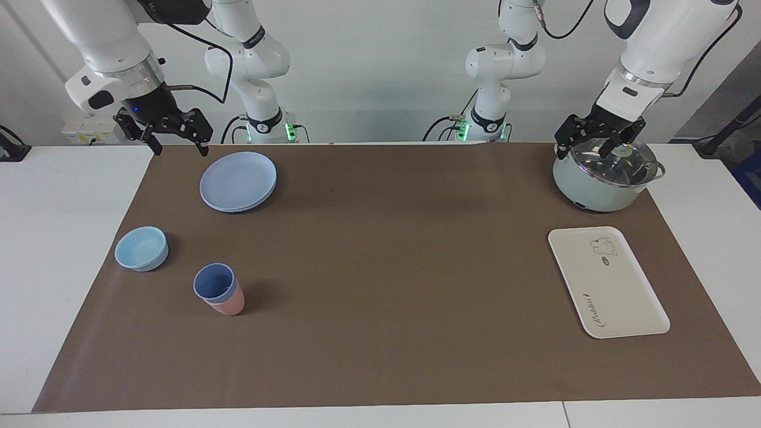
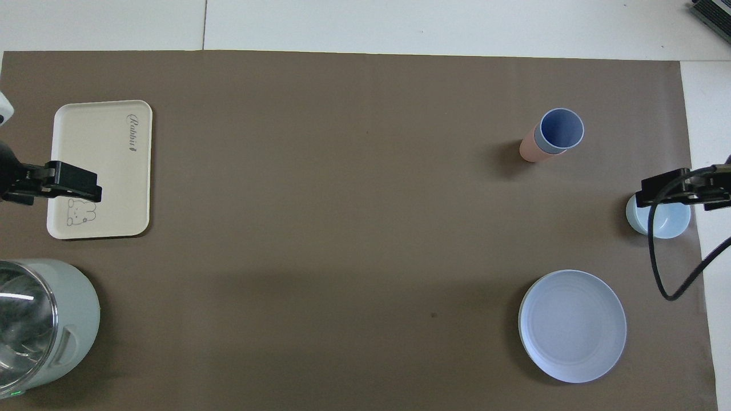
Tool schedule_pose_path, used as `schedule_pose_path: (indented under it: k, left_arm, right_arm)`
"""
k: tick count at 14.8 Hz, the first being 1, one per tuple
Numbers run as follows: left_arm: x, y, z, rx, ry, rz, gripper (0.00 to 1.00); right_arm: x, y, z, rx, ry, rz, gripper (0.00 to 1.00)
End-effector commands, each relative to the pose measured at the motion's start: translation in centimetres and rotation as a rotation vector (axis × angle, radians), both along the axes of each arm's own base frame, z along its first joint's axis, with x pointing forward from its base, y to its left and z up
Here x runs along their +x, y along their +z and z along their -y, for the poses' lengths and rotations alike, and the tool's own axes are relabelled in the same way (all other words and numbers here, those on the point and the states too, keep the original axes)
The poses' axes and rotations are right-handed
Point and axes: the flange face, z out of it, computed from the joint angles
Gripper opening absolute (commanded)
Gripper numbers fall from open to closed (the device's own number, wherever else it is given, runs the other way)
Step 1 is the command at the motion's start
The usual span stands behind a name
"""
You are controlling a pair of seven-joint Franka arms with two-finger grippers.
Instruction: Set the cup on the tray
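The periwinkle-blue cup (image 1: 214, 282) (image 2: 561, 130) stands upright, nested inside a salmon-pink cup (image 1: 229, 307) (image 2: 529, 150), toward the right arm's end of the table. The cream-white tray (image 1: 607, 283) (image 2: 100, 171) lies flat toward the left arm's end, with nothing on it. My right gripper (image 1: 180, 147) hangs open and empty in the air over the right arm's end of the table. My left gripper (image 1: 585, 148) hangs open and empty high over the left arm's end of the table. Neither gripper touches the cup or the tray.
A round blue plate (image 1: 238, 181) (image 2: 573, 325) and a low light-blue bowl (image 1: 141, 248) (image 2: 665, 225) sit near the cups. A mint-green pot (image 1: 600, 189) (image 2: 63, 319) with a glass lid stands nearer to the robots than the tray. A brown mat (image 1: 392, 267) covers the table.
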Motion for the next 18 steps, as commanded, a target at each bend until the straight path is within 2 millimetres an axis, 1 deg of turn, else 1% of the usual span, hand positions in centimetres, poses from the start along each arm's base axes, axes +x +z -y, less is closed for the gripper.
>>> schedule_pose_path:
  k: [1, 4, 6, 8, 9, 10, 11, 12, 13, 15, 16, 18]
  left_arm:
    - [-0.6, 0.3, 0.1, -0.017, -0.016, 0.020, 1.00]
    - [-0.7, 0.2, 0.3, -0.016, -0.019, 0.017, 1.00]
    - [-0.7, 0.1, 0.3, -0.016, -0.005, 0.015, 1.00]
    - [-0.8, 0.2, 0.3, -0.016, -0.002, 0.013, 1.00]
    - [-0.8, 0.1, 0.3, -0.015, -0.002, 0.010, 1.00]
    - [-0.8, 0.1, 0.1, -0.015, 0.001, 0.010, 1.00]
    - [-0.8, 0.1, -0.1, -0.015, 0.005, 0.010, 1.00]
    - [-0.7, 0.1, -0.3, -0.015, 0.008, 0.010, 1.00]
    - [-0.7, 0.1, -0.4, -0.015, 0.010, 0.010, 1.00]
    - [-0.7, 0.1, -0.4, -0.015, 0.010, 0.010, 1.00]
    - [-0.7, 0.1, -0.4, -0.015, 0.012, 0.012, 1.00]
    - [-0.7, 0.2, -0.5, -0.015, 0.015, 0.013, 1.00]
  right_arm:
    - [-0.4, 0.3, 0.5, -0.011, 0.019, -0.010, 1.00]
    - [-0.4, 0.3, 0.4, -0.007, 0.013, -0.010, 1.00]
    - [-0.6, 0.3, 0.9, 0.010, 0.063, -0.009, 1.00]
    - [0.2, 0.2, 3.5, 0.045, 0.283, 0.070, 1.00]
    - [0.4, -0.3, 4.4, 0.060, 0.342, 0.104, 1.00]
    - [0.6, -0.9, 6.0, 0.092, 0.393, 0.153, 1.00]
    - [0.8, -1.9, 7.1, 0.130, 0.473, 0.214, 1.00]
    - [1.1, -3.3, 8.4, 0.142, 0.567, 0.277, 1.00]
    - [1.2, -4.5, 9.7, 0.149, 0.626, 0.335, 1.00]
    - [1.7, -6.9, 11.3, 0.225, 0.668, 0.445, 1.00]
    - [2.3, -8.8, 12.3, 0.249, 0.687, 0.489, 1.00]
    - [3.6, -12.2, 13.6, 0.315, 0.755, 0.574, 1.00]
